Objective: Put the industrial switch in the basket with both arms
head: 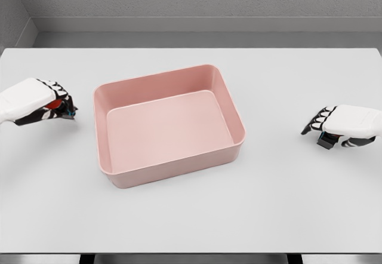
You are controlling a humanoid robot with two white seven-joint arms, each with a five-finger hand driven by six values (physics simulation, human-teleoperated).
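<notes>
A pink rectangular basket [169, 125] sits empty in the middle of the white table. At the far left my left hand [59, 106] lies on the table with its fingers curled over a small industrial switch [55, 104], of which a red body and a dark end with a blue edge show. At the right my right hand [322, 128] is curled the same way over a second small switch [326, 141]; only a black end, a blue spot and a thin red strip show under the fingers. Both hands are well apart from the basket's walls.
The white table [191, 216] runs across the whole view, its front edge near the bottom. A grey wall stands behind the far edge. Bare tabletop separates each hand from the basket.
</notes>
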